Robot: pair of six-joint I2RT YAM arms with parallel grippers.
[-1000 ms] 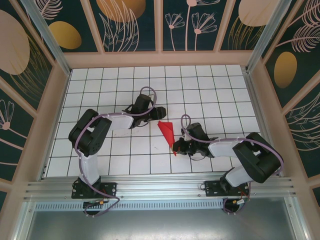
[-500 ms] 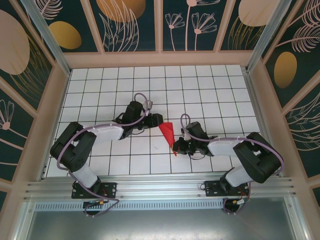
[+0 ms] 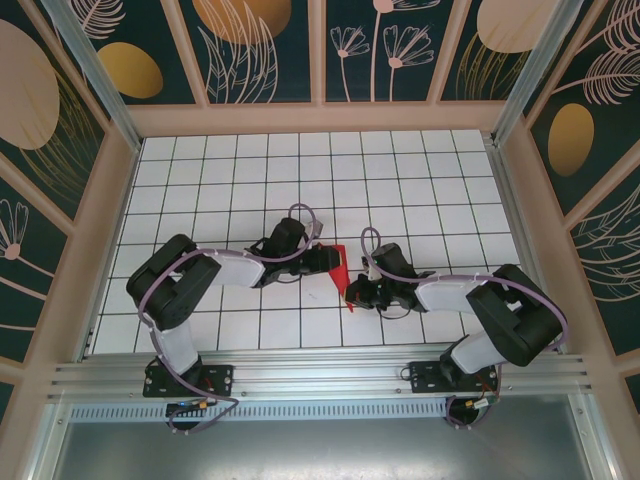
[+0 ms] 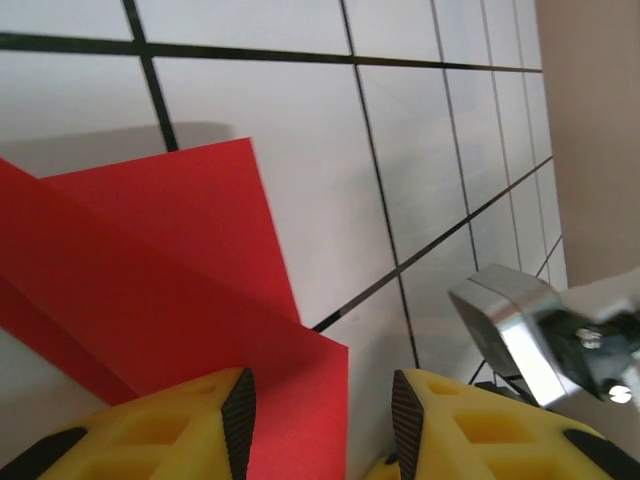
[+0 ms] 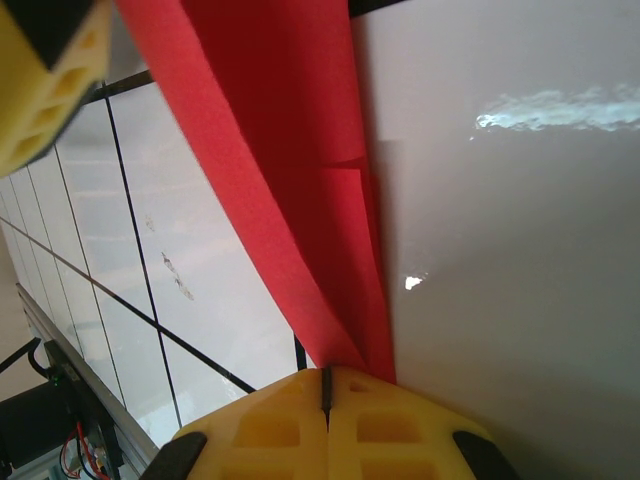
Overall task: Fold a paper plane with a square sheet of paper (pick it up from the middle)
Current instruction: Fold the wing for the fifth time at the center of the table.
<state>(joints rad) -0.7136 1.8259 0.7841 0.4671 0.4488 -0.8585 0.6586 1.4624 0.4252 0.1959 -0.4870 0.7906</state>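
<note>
Broadly, the white gridded table (image 3: 420, 180) is seen to carry the red paper (image 3: 338, 262) near its middle. The paper is already creased into a narrow wedge rather than lying as a flat square, so the folding is judged to be partway done. The left arm (image 3: 220, 262) is stretched toward the paper's wide far end, and the right arm (image 3: 450, 292) is reached toward its pointed near end. At the wide end the left gripper (image 4: 322, 410) is held with its jaws apart, and a corner of the paper lies between the two yellow fingers (image 4: 180, 420) without being pinched. At the pointed end the right gripper (image 5: 325, 385) is clamped on the paper, its jaws pressed together with the red layers caught in the seam. Several risks can be judged from this. If only one layer were caught at the wide end, the crease could be skewed or opened. If the two ends were drawn apart, the thin sheet could be torn at the pinched tip or slipped out of it. If they were pushed together, the wedge could be buckled.
</note>
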